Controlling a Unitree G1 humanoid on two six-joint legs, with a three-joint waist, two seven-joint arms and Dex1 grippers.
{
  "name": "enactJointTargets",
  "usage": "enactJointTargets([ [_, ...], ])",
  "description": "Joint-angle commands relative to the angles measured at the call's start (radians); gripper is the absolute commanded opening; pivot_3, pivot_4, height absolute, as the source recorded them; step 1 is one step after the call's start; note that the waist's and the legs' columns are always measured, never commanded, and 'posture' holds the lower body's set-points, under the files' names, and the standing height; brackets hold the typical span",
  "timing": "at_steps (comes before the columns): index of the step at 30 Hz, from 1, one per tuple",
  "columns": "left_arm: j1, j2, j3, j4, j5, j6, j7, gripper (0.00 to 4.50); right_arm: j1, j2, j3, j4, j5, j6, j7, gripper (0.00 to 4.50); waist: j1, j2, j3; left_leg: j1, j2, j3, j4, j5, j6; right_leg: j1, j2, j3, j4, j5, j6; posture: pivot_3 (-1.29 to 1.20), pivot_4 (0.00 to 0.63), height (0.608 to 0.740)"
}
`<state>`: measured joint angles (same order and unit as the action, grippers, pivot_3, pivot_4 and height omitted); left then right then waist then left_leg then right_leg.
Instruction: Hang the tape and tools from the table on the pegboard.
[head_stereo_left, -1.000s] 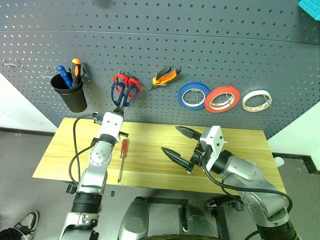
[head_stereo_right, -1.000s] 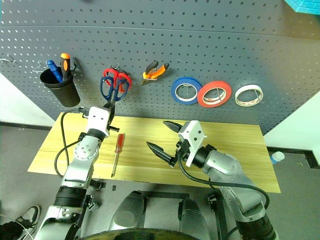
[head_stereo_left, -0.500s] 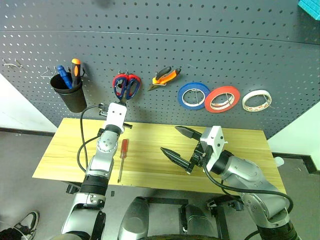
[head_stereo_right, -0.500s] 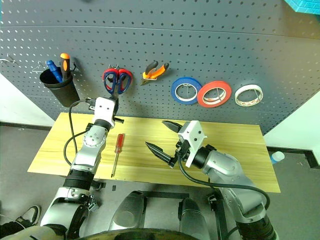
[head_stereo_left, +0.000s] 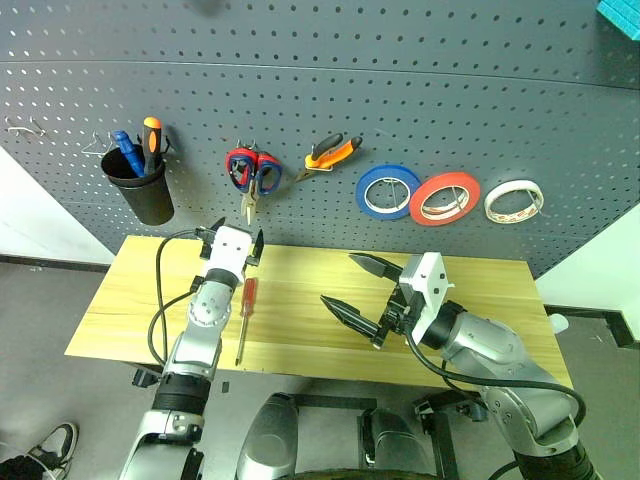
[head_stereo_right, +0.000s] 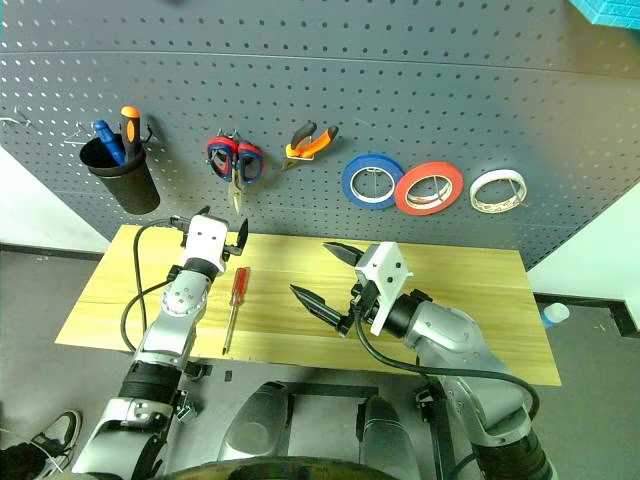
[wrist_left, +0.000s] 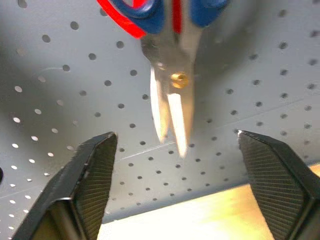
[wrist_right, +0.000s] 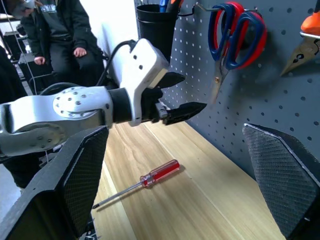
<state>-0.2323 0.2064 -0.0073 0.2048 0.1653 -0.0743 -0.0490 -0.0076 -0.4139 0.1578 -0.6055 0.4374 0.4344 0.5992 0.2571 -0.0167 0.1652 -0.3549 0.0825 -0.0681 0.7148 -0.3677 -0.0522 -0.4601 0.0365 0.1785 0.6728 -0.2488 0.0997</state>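
Scissors (head_stereo_left: 252, 175) now hang free on their hook, and my left gripper (head_stereo_left: 236, 238) has dropped just below the blades with its fingers spread wide, holding nothing. My right gripper (head_stereo_left: 362, 291) hovers mid-table, jaws fully apart, empty too.

Next up, I reckon, is the red-handled screwdriver (head_stereo_left: 243, 313), lying on the table (head_stereo_left: 120, 300) just right of my left arm, shaft pointing towards the near edge. To do it well, I'd back the left hand clear of the blades first, then come down over the handle, not the thin shaft, and close squarely so it doesn't roll on the wood.

Counting on the pegboard (head_stereo_left: 420, 90): two pairs of scissors, one pair of pliers (head_stereo_left: 330, 155), three rolls, blue (head_stereo_left: 387, 192), red (head_stereo_left: 444, 198) and the cream-white tape (head_stereo_left: 514, 201) far right, one black cup (head_stereo_left: 140, 187). On the table, one screwdriver.
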Motion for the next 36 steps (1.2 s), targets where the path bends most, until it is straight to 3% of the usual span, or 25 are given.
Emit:
enactJointTargets([
  [1,0.069,0.022,0.027,-0.117,-0.011,0.037,-0.01,3.83,0.004,-0.003,0.003,-0.038,0.008,-0.006,0.002,4.5,0.0,0.0,0.0,0.0,0.0,0.0,0.0,0.0,0.0,0.0,0.0,0.0,0.0,0.0,0.0,0.31,0.124,0.677],
  [5,0.148,0.064,0.052,-0.225,-0.061,0.198,-0.093,3.83,0.015,-0.016,-0.001,-0.056,0.034,0.035,0.006,4.5,-0.001,0.0,0.0,0.0,0.0,0.0,0.0,0.0,0.0,0.0,0.0,0.0,0.0,0.0,0.0,0.31,0.128,0.677],
  [10,0.089,0.113,0.105,-0.243,-0.178,0.74,-0.2,3.83,0.016,-0.054,-0.006,-0.071,0.087,0.113,0.029,4.5,-0.003,0.0,0.001,0.0,0.0,0.0,0.0,0.0,0.0,0.0,0.0,0.0,0.0,-0.001,0.001,0.32,0.138,0.677],
  [14,0.02,0.147,0.103,-0.217,-0.212,0.962,-0.233,3.83,0.0,-0.067,-0.001,-0.067,0.093,0.123,0.041,4.5,-0.021,0.001,0.001,0.0,0.0,0.0,0.0,0.0,0.0,-0.001,0.0,0.0,0.0,-0.003,0.004,0.32,0.147,0.677],
  [22,-0.061,0.145,0.067,-0.129,-0.244,1.024,-0.272,3.83,-0.041,-0.059,0.048,-0.044,0.062,0.113,0.037,4.5,-0.056,0.001,0.003,0.0,0.0,-0.001,-0.002,0.0,0.0,-0.001,0.0,0.0,0.0,-0.001,0.001,0.31,0.158,0.677],
  [36,-0.121,0.049,0.085,-0.012,-0.257,1.088,-0.186,3.83,-0.03,-0.055,0.063,-0.059,0.056,0.121,0.019,4.5,-0.059,0.002,0.007,-0.001,0.0,-0.001,-0.002,0.0,0.0,-0.002,0.0,0.0,-0.001,-0.001,0.001,0.3,0.168,0.677],
])
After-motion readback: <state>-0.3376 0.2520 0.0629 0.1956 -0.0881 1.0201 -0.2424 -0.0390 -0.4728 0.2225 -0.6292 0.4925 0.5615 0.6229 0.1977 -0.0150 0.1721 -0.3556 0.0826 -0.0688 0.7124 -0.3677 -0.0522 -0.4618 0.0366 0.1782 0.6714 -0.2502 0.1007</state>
